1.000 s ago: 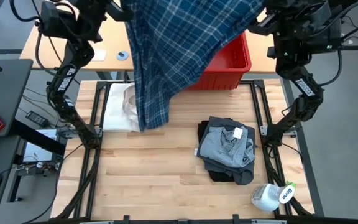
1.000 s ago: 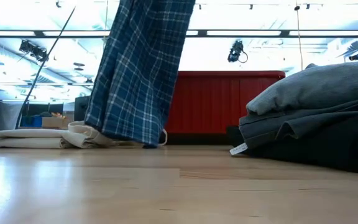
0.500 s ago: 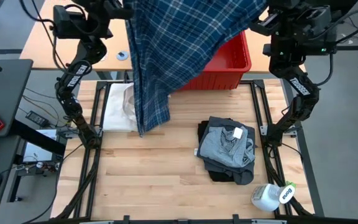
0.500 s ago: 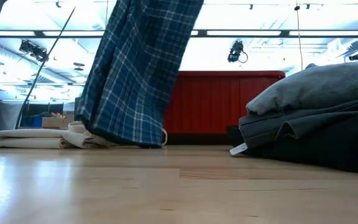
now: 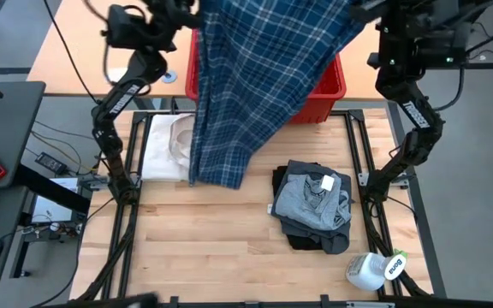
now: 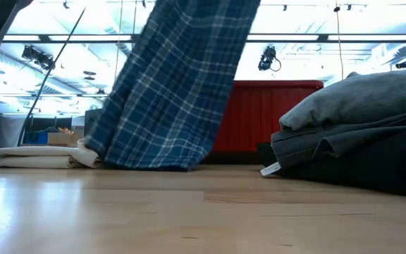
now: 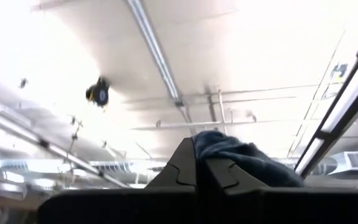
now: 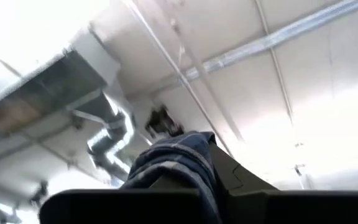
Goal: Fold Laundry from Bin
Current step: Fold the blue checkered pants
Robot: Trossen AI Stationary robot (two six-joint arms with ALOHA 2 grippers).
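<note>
A blue-and-white plaid shirt hangs spread between my two raised grippers, over the red bin and the table's far left. Its lower hem reaches down to about the tabletop, next to the cream-white cloth. My left gripper is shut on the shirt's upper left part, and my right gripper is shut on its upper right part. Both are high above the table's far edge. A light grey garment lies folded on dark ones at the near right. My left gripper pinches a bunched bit of the plaid shirt's top edge between its two shut fingers, which point up toward the ceiling. The shirt hangs below it. My right gripper pinches a bunch of the shirt's top edge the same way, fingers pointing up. The cloth is draped over one finger.
The cream-white cloth lies at the far left of the table. A white spray bottle lies at the near right corner. Bare wood shows across the table's near left and middle.
My left gripper has gone toward the table's right and rolled about its own axis, still shut on the shirt. The hanging shirt has swung toward the table's right, and its lower part now shows wider over the table. My right gripper has hardly shifted.
</note>
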